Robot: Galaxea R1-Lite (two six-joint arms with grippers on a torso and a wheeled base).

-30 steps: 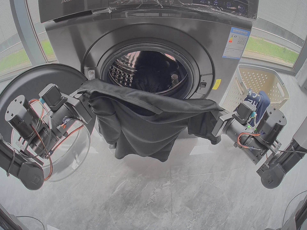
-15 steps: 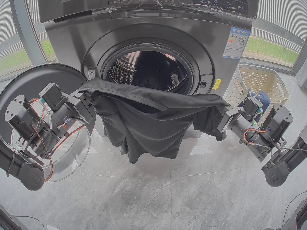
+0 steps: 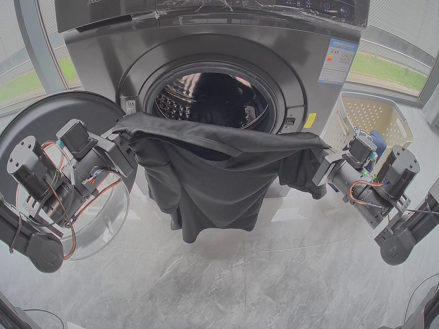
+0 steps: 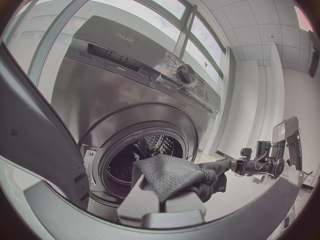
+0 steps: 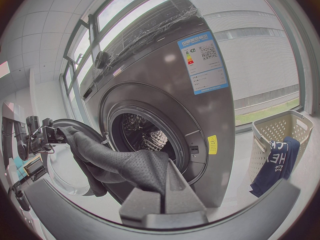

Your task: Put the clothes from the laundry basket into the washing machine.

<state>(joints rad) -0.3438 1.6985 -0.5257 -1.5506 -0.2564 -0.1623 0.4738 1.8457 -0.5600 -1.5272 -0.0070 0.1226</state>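
A black garment (image 3: 215,174) hangs stretched between my two grippers in front of the washing machine (image 3: 210,37). My left gripper (image 3: 120,135) is shut on its left end, beside the open door. My right gripper (image 3: 320,154) is shut on the right end, near the laundry basket (image 3: 393,119). The cloth's top edge runs across the lower rim of the drum opening (image 3: 212,101), and its bottom hangs above the floor. Dark clothing lies inside the drum. In the left wrist view the garment (image 4: 173,175) bunches over my gripper (image 4: 163,197); in the right wrist view the garment (image 5: 133,164) drapes from my gripper (image 5: 163,192).
The round machine door (image 3: 50,119) stands swung open at the left, behind my left arm. A beige laundry basket stands right of the machine with a blue printed garment (image 3: 377,145) hanging over its rim. Grey tiled floor (image 3: 228,279) lies open in front.
My right gripper has moved right and slightly up, pulling the black garment tauter. The cloth's lower hem has swung to the right and hangs slightly lower. The left arm has stayed put.
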